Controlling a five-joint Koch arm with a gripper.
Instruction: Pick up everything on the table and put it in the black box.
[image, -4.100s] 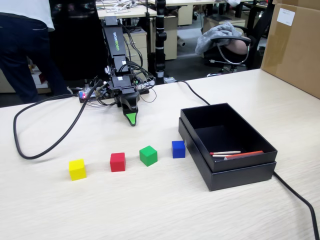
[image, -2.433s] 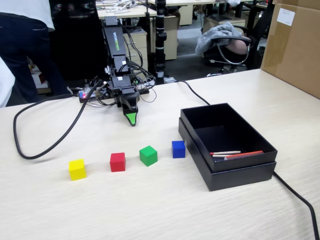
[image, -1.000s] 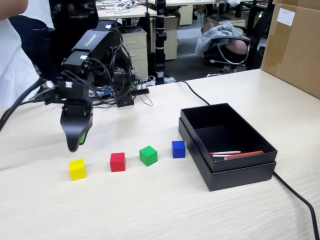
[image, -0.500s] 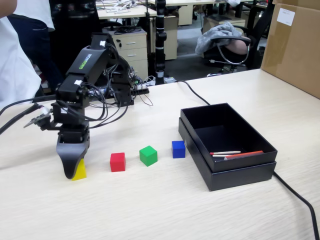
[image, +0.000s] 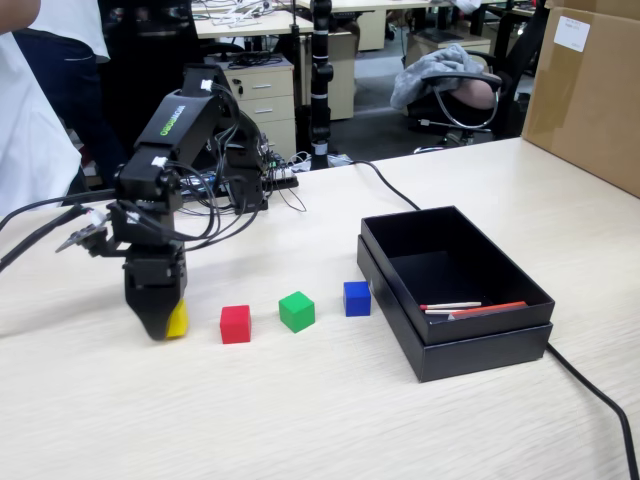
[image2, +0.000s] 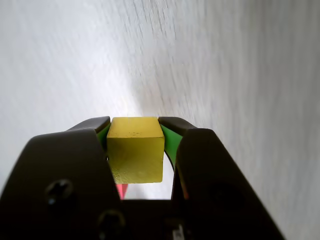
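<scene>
Yellow shows at the tip of the pincer (image: 160, 322) in the fixed view: the yellow cube (image: 178, 320) is pinched there, at the left end of the row and low over the table (image: 300, 420), though whether it has cleared the surface cannot be told from this side. To its right the red cube (image: 235, 324), the green cube (image: 296, 311) and the blue cube (image: 357, 298) stand apart from one another, and past them sits the black box (image: 480, 345), with thin sticks (image: 470, 309) lying inside near its front wall. To do this step well, I judge the arm should rise first, high enough to pass over the three waiting cubes and the stepped rim, then swing right and let go over the bare part of the box floor, not onto the sticks. In the wrist view the grip looks sound: the yellow cube (image2: 135, 149) sits square between the two green-lined jaws of the pincer (image2: 135, 137), both side faces pressed and the top edge level. The blurred table (image2: 225, 60) beyond suggests motion, so a steady pace would keep the cube from slipping.
</scene>
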